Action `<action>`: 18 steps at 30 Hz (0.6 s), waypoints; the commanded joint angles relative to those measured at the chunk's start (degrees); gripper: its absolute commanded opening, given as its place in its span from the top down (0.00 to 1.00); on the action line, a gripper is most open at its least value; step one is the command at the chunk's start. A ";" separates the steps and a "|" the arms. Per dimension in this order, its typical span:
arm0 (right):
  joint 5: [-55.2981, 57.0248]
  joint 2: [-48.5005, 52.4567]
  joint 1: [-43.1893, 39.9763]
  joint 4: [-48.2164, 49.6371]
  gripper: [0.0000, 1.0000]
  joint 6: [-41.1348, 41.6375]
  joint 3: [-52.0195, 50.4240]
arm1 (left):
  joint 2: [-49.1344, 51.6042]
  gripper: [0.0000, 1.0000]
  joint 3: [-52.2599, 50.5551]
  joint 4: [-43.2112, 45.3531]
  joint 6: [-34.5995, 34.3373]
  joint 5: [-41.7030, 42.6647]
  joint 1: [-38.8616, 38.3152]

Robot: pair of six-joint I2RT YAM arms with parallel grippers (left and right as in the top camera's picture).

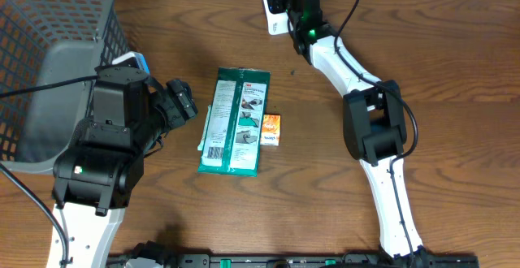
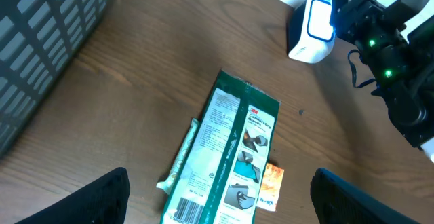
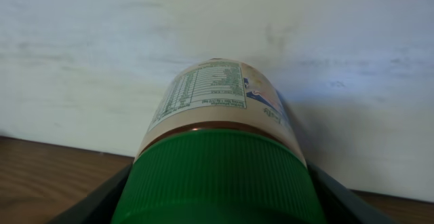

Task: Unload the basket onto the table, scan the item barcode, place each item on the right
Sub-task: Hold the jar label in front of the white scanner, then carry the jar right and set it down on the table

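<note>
My right gripper (image 3: 217,200) holds the green-lidded bottle (image 3: 217,95) at the top middle, white scanner (image 1: 276,15) just beside it, left gripper (image 1: 183,101) wide open.

**Brown wooden bench, a few things on it**

The bench (image 1: 325,187) is dark brown wood with the grain running left to right. Near its middle a long green packet (image 1: 236,122) lies flat, its length running from the far side toward the near side. It has a pale printed panel along its left half, and a barcode (image 1: 214,150) shows at the near end of that panel. A small orange box (image 1: 271,129) lies tight against the packet's right edge, a little past halfway down. A grey mesh basket (image 1: 49,49) takes up the far left corner, well apart from the packet. At the far edge stands a white scanner (image 1: 275,12).
</note>
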 commanded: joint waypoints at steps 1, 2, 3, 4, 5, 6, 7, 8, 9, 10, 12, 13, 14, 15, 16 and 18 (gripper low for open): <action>0.66 -0.50 -0.72 1.33 0.99 -0.66 0.70 | -0.04 0.14 0.90 -0.07 1.03 -0.96 0.20; 0.66 -0.50 -0.70 1.73 0.99 -0.66 0.70 | -0.04 0.14 0.90 -0.07 1.03 -0.96 0.20; 0.66 -0.50 -0.70 1.95 0.99 -0.68 0.70 | -0.04 0.14 0.90 -0.07 1.03 -0.96 0.20; 0.66 -0.50 -0.70 2.08 0.99 -0.66 0.70 | -0.04 0.14 0.90 -0.07 1.03 -0.96 0.20; 0.63 -0.50 -0.68 2.10 0.99 -0.66 0.70 | -0.04 0.14 0.90 -0.07 1.03 -0.96 0.20; 0.39 -0.50 -0.66 2.10 0.99 -0.66 0.70 | -0.04 0.14 0.90 -0.07 1.03 -0.96 0.20; 0.17 -0.50 -0.66 2.10 0.99 -0.63 0.70 | -0.04 0.14 0.90 -0.07 1.03 -0.96 0.20; -0.09 -0.50 -0.66 2.10 0.99 -0.63 0.70 | -0.04 0.14 0.90 -0.07 1.03 -0.96 0.20; -0.55 -0.50 -0.66 2.12 0.99 -0.66 0.70 | -0.04 0.14 0.90 -0.07 1.03 -0.96 0.20; -1.07 -0.50 -0.66 2.21 0.99 -0.63 0.70 | -0.04 0.14 0.90 -0.07 1.03 -0.96 0.20; -1.73 -0.52 -0.61 2.73 0.99 0.17 0.70 | -0.04 0.14 0.90 -0.07 1.03 -0.96 0.20; -1.75 -0.61 -0.61 3.17 0.99 1.22 0.70 | -0.04 0.14 0.90 -0.07 1.03 -0.96 0.20; -1.75 -0.85 -0.61 3.48 0.99 2.03 0.72 | -0.02 0.14 0.90 -0.07 1.03 -0.96 0.20; -1.77 -1.27 -0.61 3.58 0.99 2.40 0.72 | -0.04 0.14 0.90 -0.07 1.03 -0.96 0.20; -2.12 -1.92 -0.61 3.50 0.99 2.38 0.72 | -0.02 0.14 0.90 -0.07 1.03 -0.96 0.20; -3.52 -3.32 -0.70 2.99 0.99 2.38 0.72 | -0.04 0.14 0.90 -0.07 1.03 -0.96 0.20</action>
